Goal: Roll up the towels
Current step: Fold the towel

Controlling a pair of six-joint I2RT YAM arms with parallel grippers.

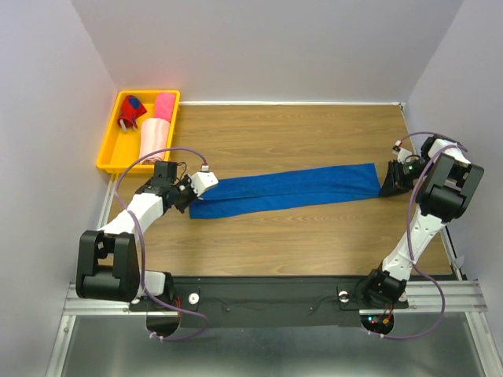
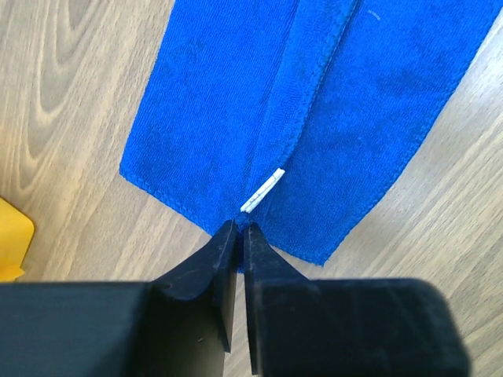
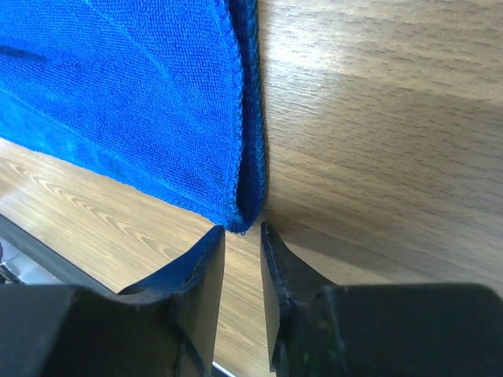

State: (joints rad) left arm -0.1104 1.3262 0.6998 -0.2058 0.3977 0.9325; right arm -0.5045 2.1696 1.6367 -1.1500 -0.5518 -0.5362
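The royal blue towel [image 1: 291, 188] lies long, narrow and folded lengthwise across the wooden table. My left gripper [image 1: 193, 199] is at its left end. In the left wrist view the jaws [image 2: 240, 225] stand only a slit apart, with the towel's hem [image 2: 236, 102] pinched between the tips beside a white label [image 2: 263, 191]. My right gripper [image 1: 384, 184] is at the towel's right end. Its jaws [image 3: 241, 229] are open, and the folded corner of the towel [image 3: 134, 102] lies just ahead of the tips, not between them. A hot pink towel [image 1: 163, 104] and a pale pink towel [image 1: 156, 135] lie rolled in the tray.
A yellow plastic tray [image 1: 108, 151] stands at the table's back left corner and also holds a red and blue item [image 1: 130, 115]. Grey walls close in the table on the left, the back and the right. A black rail [image 1: 275, 294] carries the arm bases along the near edge.
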